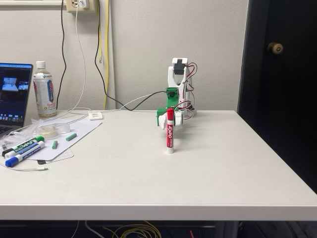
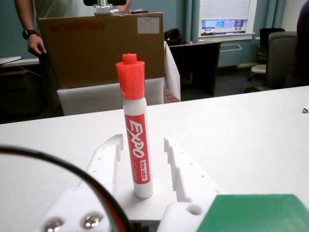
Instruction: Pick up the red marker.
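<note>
Slim white cylindrical red marker (image 2: 136, 145) with red cap is standing upright on the white table (image 1: 237, 163), long axis vertical, sitting between the white two-finger gripper (image 2: 142, 145)'s spread, not-yet-touching fingers (image 2: 181, 166).

In the fixed view we look from the front edge of the white table (image 1: 208, 168) toward the back wall, facing the arm (image 1: 178, 94) from some way off. In the wrist view we look low across the same table (image 2: 251, 130), opposite way, very near the upright red marker (image 2: 136, 130), which both views share (image 1: 170, 131).
</note>
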{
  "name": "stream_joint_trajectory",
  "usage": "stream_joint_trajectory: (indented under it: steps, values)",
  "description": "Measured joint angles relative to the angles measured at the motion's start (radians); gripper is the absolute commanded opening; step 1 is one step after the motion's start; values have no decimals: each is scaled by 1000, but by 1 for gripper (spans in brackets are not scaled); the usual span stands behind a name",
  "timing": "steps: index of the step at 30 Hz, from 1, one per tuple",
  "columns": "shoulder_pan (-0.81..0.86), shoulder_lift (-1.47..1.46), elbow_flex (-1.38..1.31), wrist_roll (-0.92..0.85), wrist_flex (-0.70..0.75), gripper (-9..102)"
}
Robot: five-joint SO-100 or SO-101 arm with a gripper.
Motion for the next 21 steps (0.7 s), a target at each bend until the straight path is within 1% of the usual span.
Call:
stream_joint_trajectory:
  steps: [11, 21]
  values:
    - [2, -31, -61, 0, 23, 22]
    - [-3, -48, -140, 0, 86, 24]
